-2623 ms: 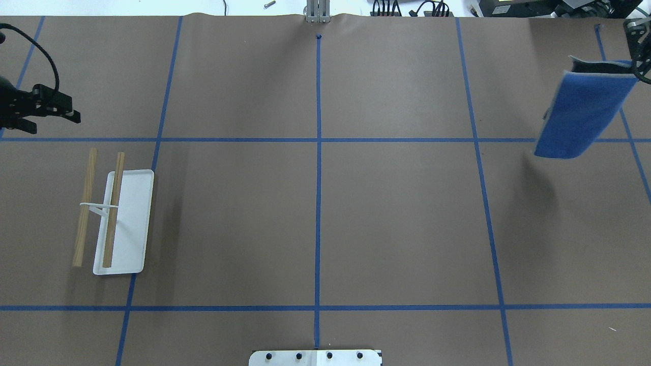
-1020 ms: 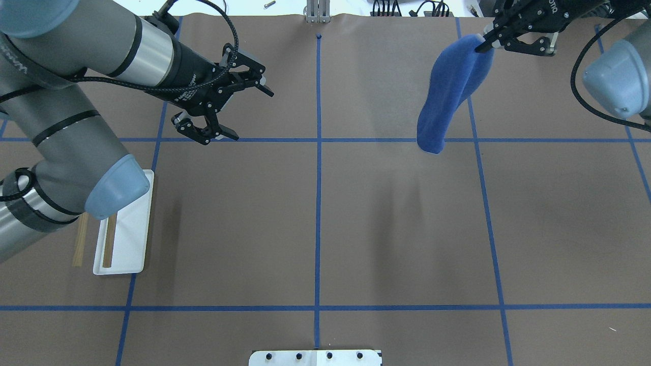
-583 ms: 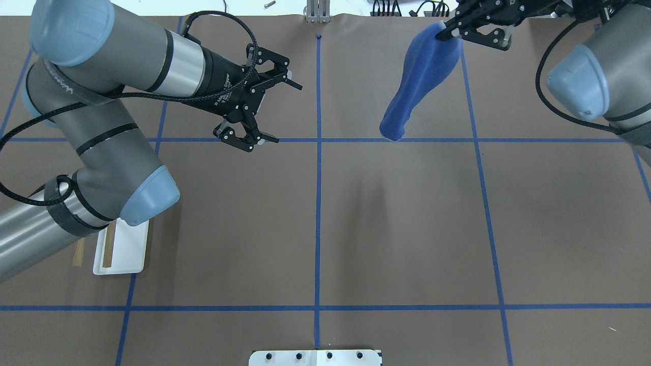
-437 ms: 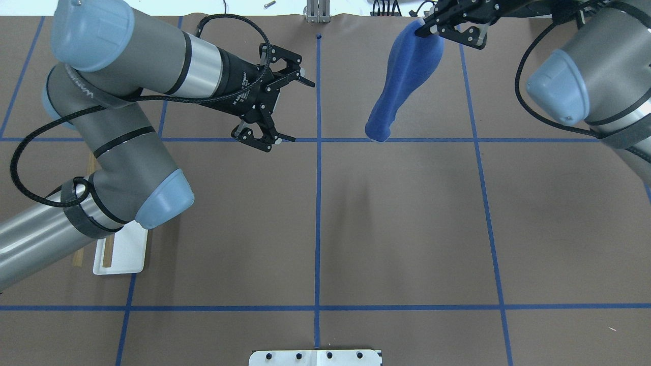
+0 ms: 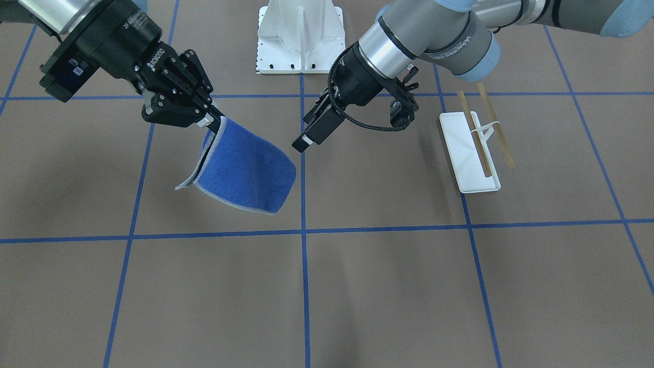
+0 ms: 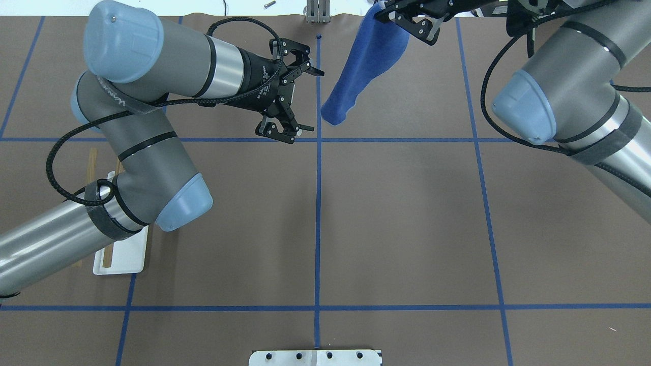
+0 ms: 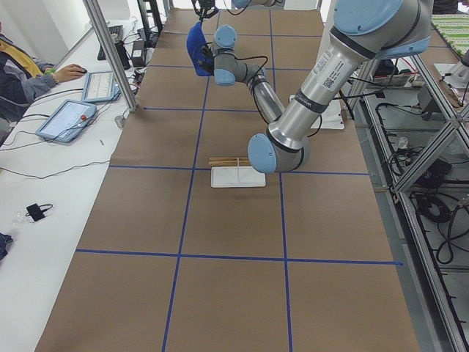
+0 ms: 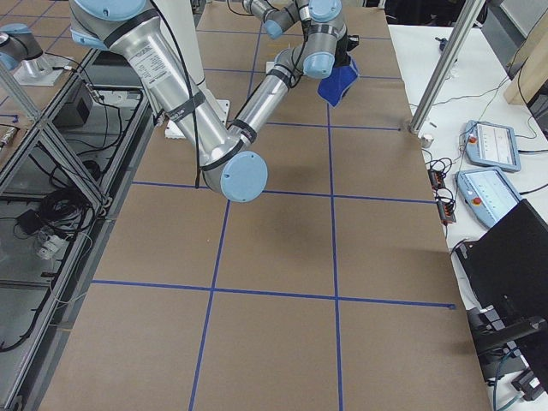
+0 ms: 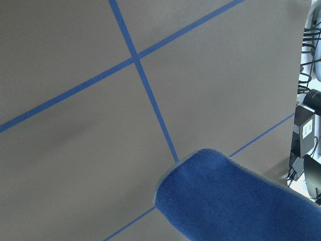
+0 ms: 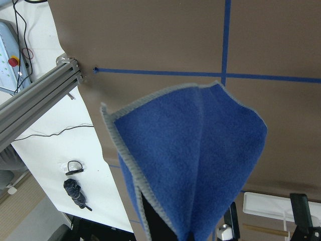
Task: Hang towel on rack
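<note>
The royal-blue towel [image 5: 245,174] hangs in the air from one corner, pinched in my right gripper [image 5: 212,121], over the far middle of the table. It also shows in the overhead view [image 6: 366,66], the left wrist view [image 9: 235,201] and the right wrist view [image 10: 190,165]. My left gripper [image 5: 355,128] is open and empty, just beside the towel's hanging edge and apart from it, as the overhead view [image 6: 311,100] shows. The rack [image 5: 467,153], with its two wooden rods [image 5: 485,133], stands on the table to my left, partly hidden under my left arm in the overhead view [image 6: 124,254].
A large white bolted pedestal [image 5: 301,36] stands at the table's near edge by my base. An aluminium post [image 6: 318,10] stands at the far edge, close to the towel. An operator [image 7: 29,73] and tablets [image 7: 69,117] are at a side bench.
My right gripper has carried the towel leftward to the table's centre line. My left arm has swung in from the left and reached right, gripper open, close to the towel.
</note>
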Controlling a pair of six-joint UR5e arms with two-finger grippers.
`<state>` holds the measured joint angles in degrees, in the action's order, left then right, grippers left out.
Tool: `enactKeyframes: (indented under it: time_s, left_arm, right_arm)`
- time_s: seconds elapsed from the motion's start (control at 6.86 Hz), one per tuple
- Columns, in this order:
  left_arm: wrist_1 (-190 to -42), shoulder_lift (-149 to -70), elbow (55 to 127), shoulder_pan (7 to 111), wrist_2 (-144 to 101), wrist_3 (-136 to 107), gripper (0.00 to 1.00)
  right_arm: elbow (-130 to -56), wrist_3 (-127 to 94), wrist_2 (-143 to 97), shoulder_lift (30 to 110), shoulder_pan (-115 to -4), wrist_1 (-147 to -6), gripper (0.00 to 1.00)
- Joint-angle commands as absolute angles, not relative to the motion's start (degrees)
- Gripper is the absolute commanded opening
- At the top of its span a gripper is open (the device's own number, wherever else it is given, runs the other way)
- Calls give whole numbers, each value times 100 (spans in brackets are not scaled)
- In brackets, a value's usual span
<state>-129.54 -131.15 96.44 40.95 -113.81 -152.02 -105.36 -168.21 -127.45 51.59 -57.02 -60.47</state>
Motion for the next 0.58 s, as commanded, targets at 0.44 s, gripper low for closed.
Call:
enactKeyframes:
  time_s: [0.44]
  left_arm:
    - [-13358,-13096,9528,4052,-10470,-16494,97]
  right_arm:
    - [-10644,-17314,-12410,5106,-5634,-5924,0]
